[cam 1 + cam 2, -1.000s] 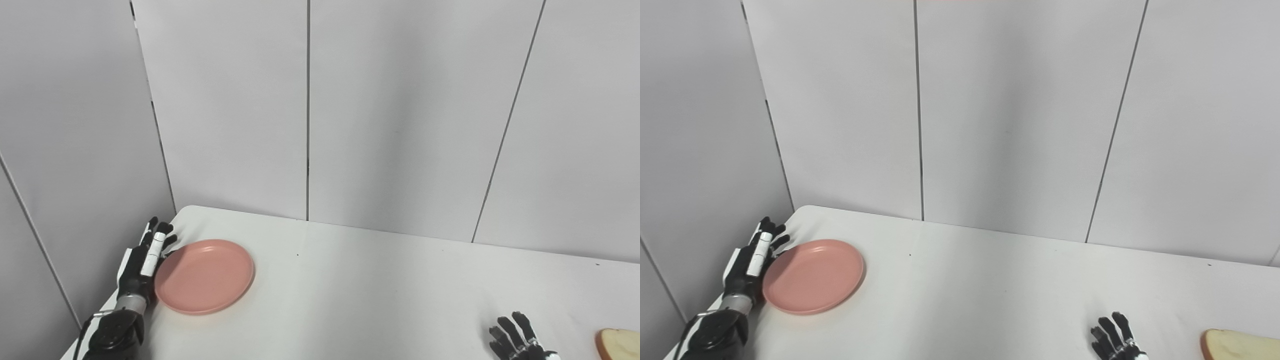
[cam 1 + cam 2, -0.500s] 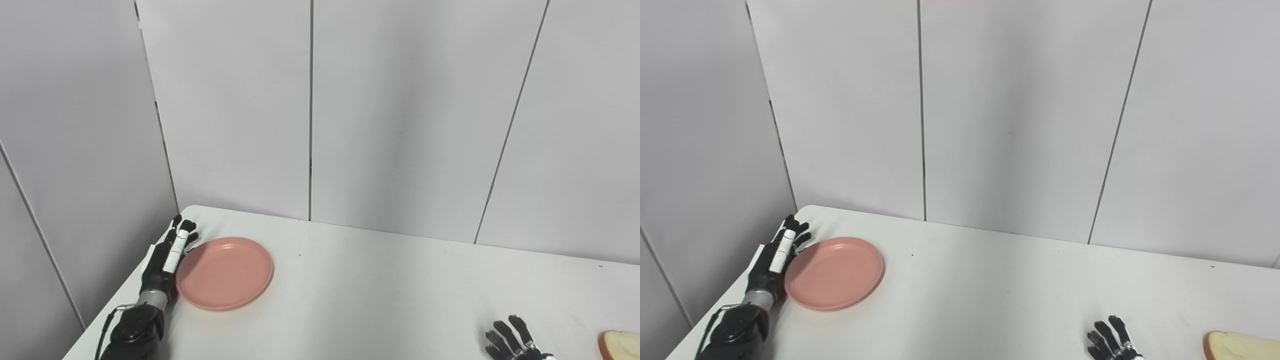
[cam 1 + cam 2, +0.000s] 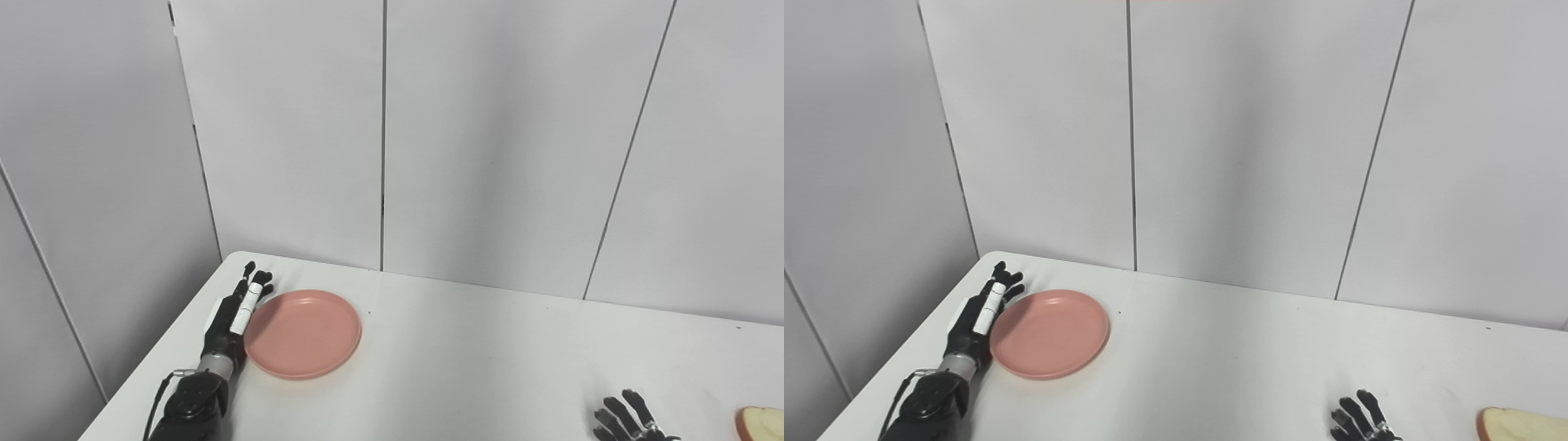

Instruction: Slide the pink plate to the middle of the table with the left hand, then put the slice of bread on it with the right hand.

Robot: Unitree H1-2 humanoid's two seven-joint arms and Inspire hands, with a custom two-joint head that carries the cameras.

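Left hand (image 3: 236,315) flat, fingers together, edge against pink plate (image 3: 303,334) at table (image 3: 465,361) left. Right hand (image 3: 1363,419) spread, empty, near slice of bread (image 3: 1522,424), not touching.

The left hand (image 3: 236,315) is showing black with a white strip along one finger. Just beside it the plate (image 3: 303,334) is looking plain salmon pink. The table (image 3: 478,361) under them is appearing plain white.
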